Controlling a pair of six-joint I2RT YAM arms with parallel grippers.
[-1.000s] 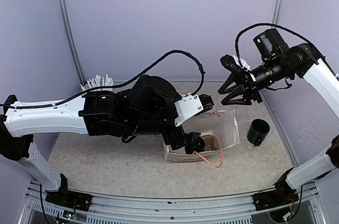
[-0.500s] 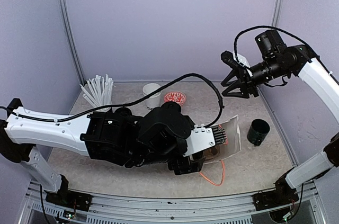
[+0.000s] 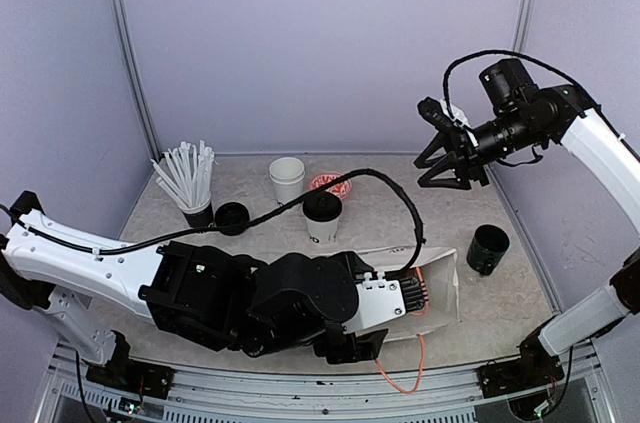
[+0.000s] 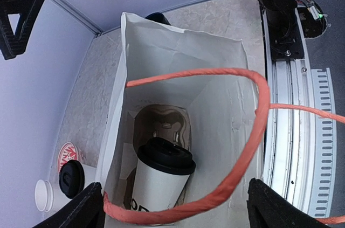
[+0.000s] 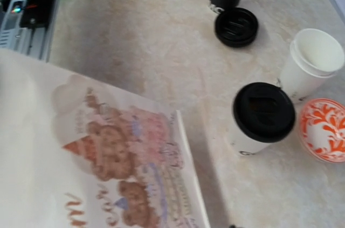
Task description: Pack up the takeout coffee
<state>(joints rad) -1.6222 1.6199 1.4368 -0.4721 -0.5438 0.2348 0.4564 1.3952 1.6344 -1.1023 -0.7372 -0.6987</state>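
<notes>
White paper bag (image 3: 440,288) at near right; it appears tipped toward the near edge, with an orange handle (image 3: 400,375) hanging off it. Left gripper (image 3: 345,345) sits at the bag's mouth, under the arm's bulk. Second lidded cup (image 3: 322,215) stands upright on the table, far-left of the bag, long axis vertical. Right gripper (image 3: 437,171) hangs high at far right, the cup to its left and below. Its jaws are partly spread with nothing between them. Judgement: the right arm has the clearer line to that cup.

Left wrist view looks into the bag mouth. First lidded cup (image 4: 161,177) is already inside, seated in a brown carrier (image 4: 161,123), lid toward the mouth. Left gripper fingers (image 4: 81,213) are spread wide either side of the mouth, pinching nothing.

Right wrist view: own fingers not visible. Second lidded cup is below at right, next to an unlidded cup (image 5: 315,61) and an orange-patterned dish (image 5: 323,131). The bag's printed side is at left.
</notes>
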